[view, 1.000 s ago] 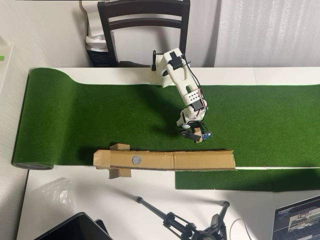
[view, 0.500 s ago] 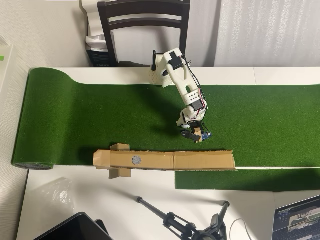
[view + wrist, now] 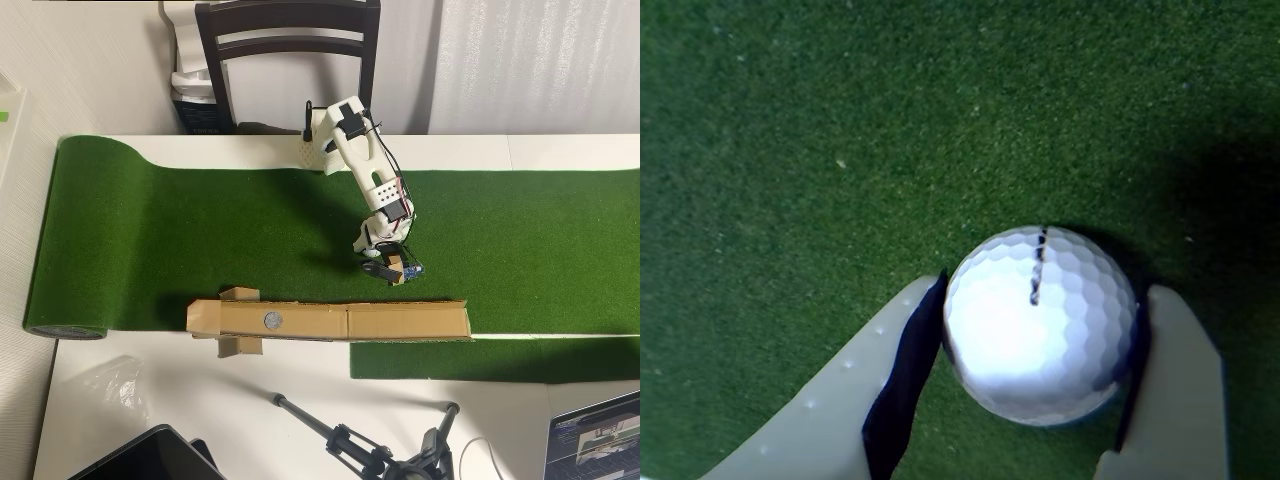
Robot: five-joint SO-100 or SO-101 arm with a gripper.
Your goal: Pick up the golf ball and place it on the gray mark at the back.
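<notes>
Now I see my tool point(image 3: 1038, 385) closed snugly on the small white dimpled golf ball point(image 3: 1040, 325), one finger point(image 3: 855, 400) touching each side, down on the green turf mat point(image 3: 200, 230). Left along the long brown cardboard strip point(image 3: 400, 320) sits the round flat gray mark point(image 3: 271, 320), well apart.

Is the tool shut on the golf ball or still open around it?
Shut on it, apparently: in the wrist view both fingers press the sides of the golf ball, no gap visible, over green turf.
</notes>
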